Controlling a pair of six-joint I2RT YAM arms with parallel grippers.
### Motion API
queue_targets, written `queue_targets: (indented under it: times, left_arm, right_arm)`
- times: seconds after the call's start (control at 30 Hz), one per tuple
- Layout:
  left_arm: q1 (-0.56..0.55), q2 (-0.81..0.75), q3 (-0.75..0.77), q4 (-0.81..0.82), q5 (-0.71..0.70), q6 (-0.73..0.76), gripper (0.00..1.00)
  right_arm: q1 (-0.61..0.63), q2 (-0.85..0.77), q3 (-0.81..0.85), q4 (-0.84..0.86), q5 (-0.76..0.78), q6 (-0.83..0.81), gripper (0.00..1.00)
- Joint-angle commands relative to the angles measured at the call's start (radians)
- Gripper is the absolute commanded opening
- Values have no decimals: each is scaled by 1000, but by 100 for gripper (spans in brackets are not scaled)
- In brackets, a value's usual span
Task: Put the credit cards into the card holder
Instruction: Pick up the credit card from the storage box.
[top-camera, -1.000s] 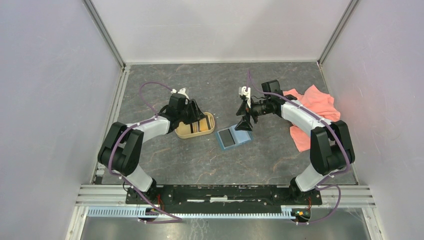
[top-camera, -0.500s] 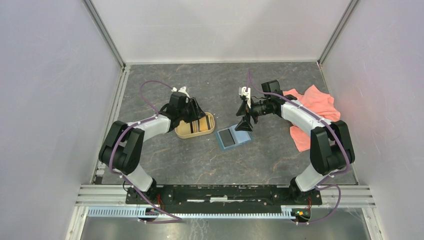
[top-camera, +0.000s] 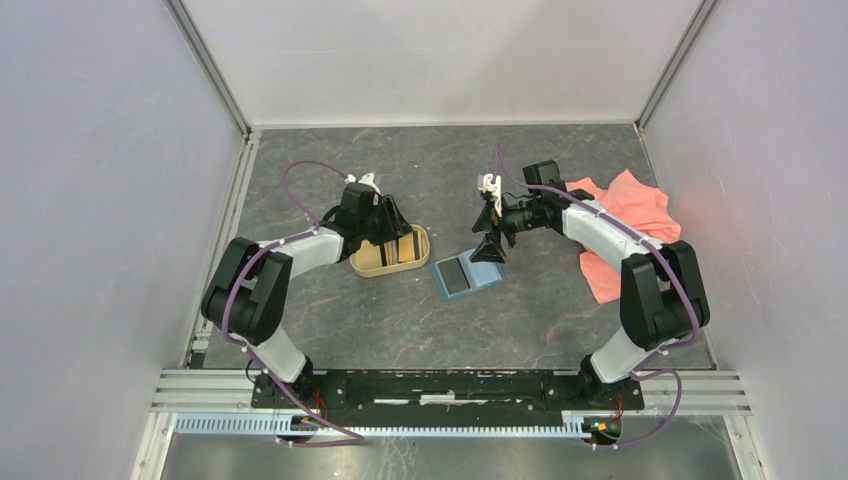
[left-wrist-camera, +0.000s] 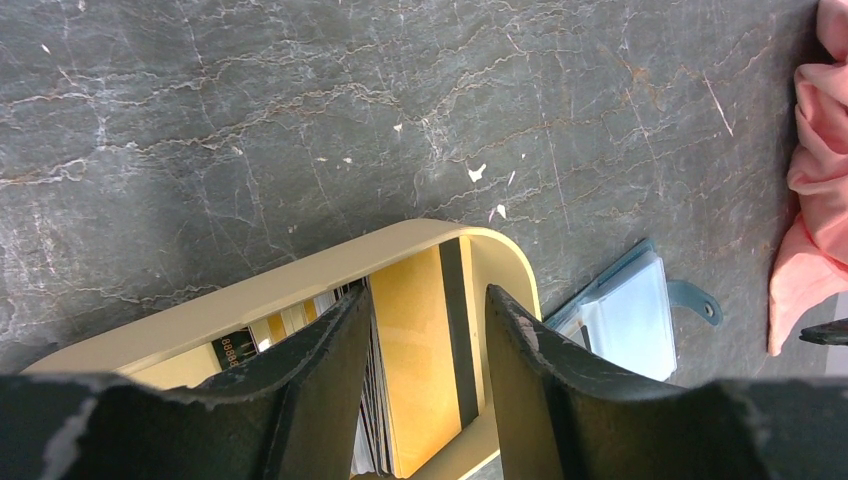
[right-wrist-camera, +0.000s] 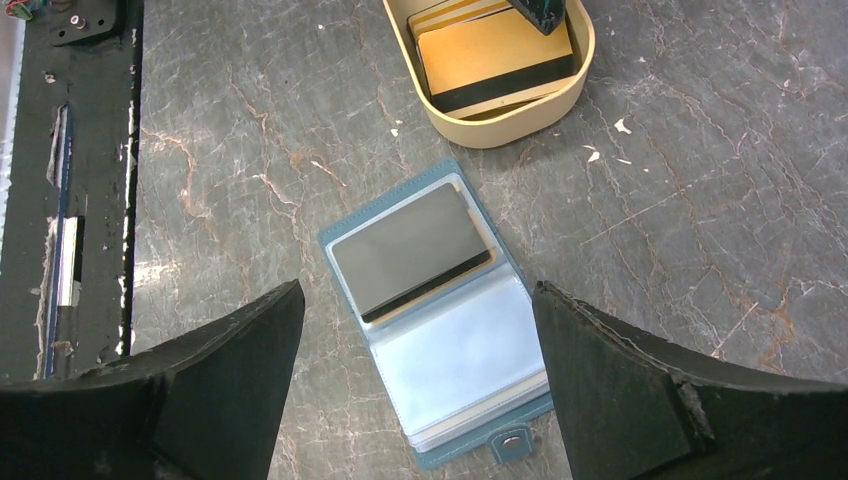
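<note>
**A:** What is the left gripper (left-wrist-camera: 428, 292) doing?

**B:** It is about half open, with its tips down inside the tan tray (left-wrist-camera: 300, 285). One finger is on each side of a yellow card (left-wrist-camera: 415, 390) with a black stripe. I see nothing pinched between them.

**A:** Are more cards there?

**B:** Yes, a few other cards (left-wrist-camera: 368, 420) stand on edge beside the yellow one, close to one finger.

**A:** And the right gripper (right-wrist-camera: 418, 290)?

**B:** It is wide open and empty, and it hovers above the wallet (right-wrist-camera: 470, 370). The wallet lies open on the table (right-wrist-camera: 250, 150), just beside the tray. A dark card (right-wrist-camera: 410, 250) is on its upper half, but I cannot tell if it sits fully in the pocket.

**A:** How will a card handle?

**B:** I think it is light, thin, stiff and smooth, so it can slip or turn between the fingers. The best hold is probably across the two faces, near the edge that leans up from the tray. The clear pockets look soft, and the wallet is light and may slide when a card pushes in.
</note>
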Motion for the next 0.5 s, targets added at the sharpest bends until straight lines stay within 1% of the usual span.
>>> queue_targets:
  times: [0.0, 0.47]
  left_arm:
    - [-9, 11, 33, 22, 19, -15, 54]
    - [-28, -28, 30, 31, 32, -15, 52]
  right_arm:
    - [-6, 7, 11, -1, -33, -16, 91]
    - [-6, 6, 12, -4, -34, -21, 91]
